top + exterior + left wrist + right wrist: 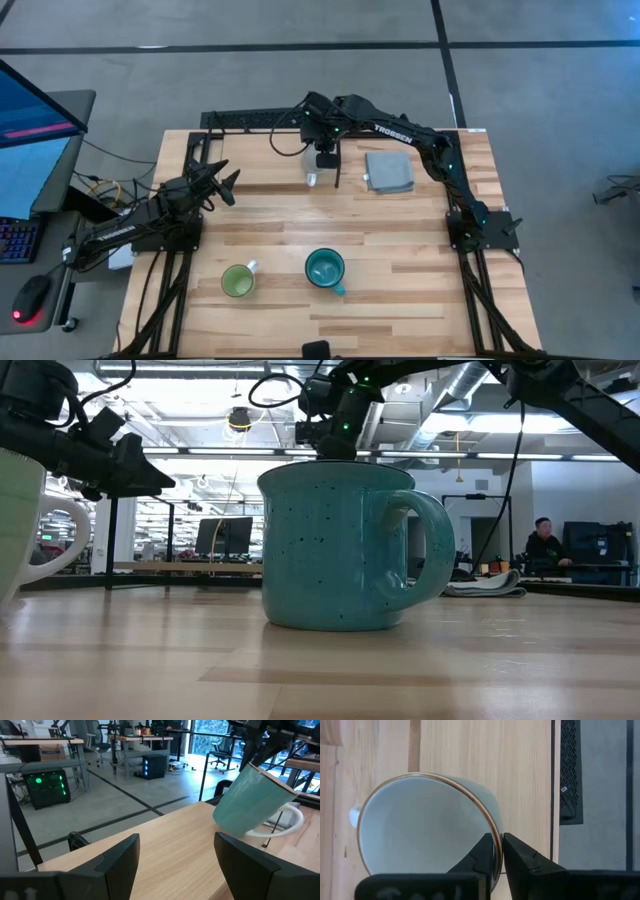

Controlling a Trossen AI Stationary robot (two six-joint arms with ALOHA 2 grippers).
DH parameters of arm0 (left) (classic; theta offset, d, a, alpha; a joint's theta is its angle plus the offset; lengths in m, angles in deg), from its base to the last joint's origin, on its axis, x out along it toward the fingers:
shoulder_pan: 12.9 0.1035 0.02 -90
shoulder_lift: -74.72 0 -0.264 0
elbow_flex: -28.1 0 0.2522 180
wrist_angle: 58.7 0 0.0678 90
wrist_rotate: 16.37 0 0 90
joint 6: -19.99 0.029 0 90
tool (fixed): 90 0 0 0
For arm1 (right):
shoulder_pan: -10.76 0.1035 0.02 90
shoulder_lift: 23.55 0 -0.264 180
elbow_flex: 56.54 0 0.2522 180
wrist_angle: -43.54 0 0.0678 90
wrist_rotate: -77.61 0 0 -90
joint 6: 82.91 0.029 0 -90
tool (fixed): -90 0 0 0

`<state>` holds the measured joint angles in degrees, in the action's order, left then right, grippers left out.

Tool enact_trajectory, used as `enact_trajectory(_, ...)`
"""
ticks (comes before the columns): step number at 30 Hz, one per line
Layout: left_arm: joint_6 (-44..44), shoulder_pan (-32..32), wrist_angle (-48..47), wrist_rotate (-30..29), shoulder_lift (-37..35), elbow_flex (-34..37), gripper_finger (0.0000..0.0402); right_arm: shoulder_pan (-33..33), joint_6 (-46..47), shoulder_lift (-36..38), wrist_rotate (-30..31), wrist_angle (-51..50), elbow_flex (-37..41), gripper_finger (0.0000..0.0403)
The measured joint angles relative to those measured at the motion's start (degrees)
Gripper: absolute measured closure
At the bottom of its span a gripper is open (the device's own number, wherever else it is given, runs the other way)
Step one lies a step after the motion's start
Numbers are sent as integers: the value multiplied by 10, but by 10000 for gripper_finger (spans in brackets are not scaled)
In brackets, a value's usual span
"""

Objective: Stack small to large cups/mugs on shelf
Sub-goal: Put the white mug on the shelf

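Observation:
My right gripper reaches to the table's far middle over the light-wood shelf and is shut on the small white mug, which also shows in the right wrist view and the left wrist view. The teal blue mug and the light green mug stand upright on their bases on the near part of the tabletop. In the low view the teal mug hides the white one. My left gripper is open and empty at the table's left. My right gripper pinches the white mug's rim wall, one finger inside the mug and one outside, on the side opposite the handle. The fingers come from above. The mug hangs tilted, mouth upward; whether its base touches the board I cannot tell.
A folded grey cloth lies on the far tabletop to the right of the white mug. A thin black upright post stands just beside my right gripper. Black frame tubes run along the table's left and right sides.

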<state>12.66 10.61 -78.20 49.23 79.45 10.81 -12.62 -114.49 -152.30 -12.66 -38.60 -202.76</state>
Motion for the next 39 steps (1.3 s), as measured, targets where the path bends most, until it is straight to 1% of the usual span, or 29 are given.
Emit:
enact_trajectory(11,0,0,0,0,0,0,154,0,-3,0,0,3,0,340)
enact_trajectory(20,0,0,0,0,0,0,154,0,-4,0,0,5,0,290)
enact_trajectory(24,0,0,0,0,0,0,154,0,-4,0,1,6,0,276)
enact_trajectory(39,0,0,0,0,0,0,154,-1,-4,0,2,43,0,270)
